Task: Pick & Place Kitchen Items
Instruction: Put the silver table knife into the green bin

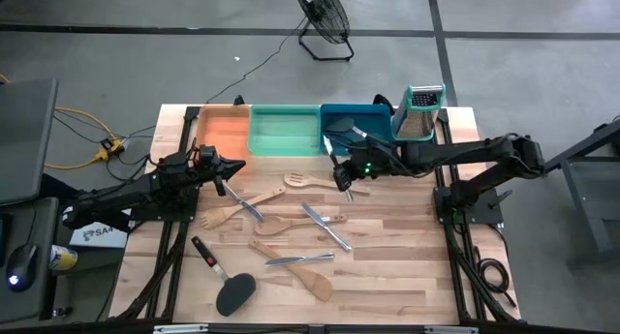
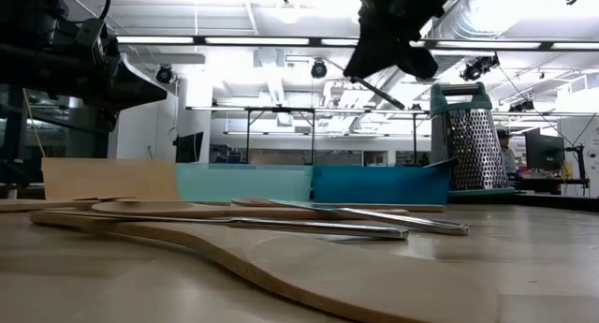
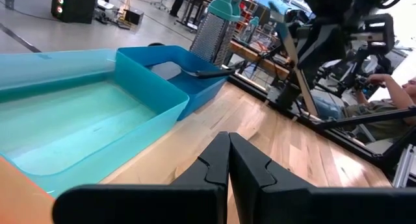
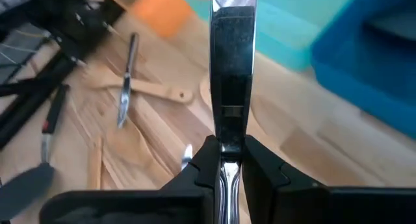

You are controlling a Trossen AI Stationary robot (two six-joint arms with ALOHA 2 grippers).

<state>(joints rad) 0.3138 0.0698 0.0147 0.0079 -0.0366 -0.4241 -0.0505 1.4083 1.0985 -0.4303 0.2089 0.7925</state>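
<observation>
Jaws on the left gripper (image 3: 227,160) are pressed shut on nothing, held above the desk (image 1: 387,276) just in front of the orange tray (image 1: 223,131). Next along, the green tray (image 1: 285,129) and blue tray (image 1: 354,126) are lined up, the box grater (image 1: 420,111) standing at the far end. Wooden spoons (image 1: 266,225), silver cutlery (image 1: 325,226) and a black turner (image 1: 225,281) are scattered mid-desk. Narrowly closed, the right gripper (image 4: 226,160) has a silver knife (image 4: 231,68) clamped, raised near the blue tray.

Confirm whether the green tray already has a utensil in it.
No. In the left wrist view the green tray lies bare, while only the blue tray holds a dark turner.
</observation>
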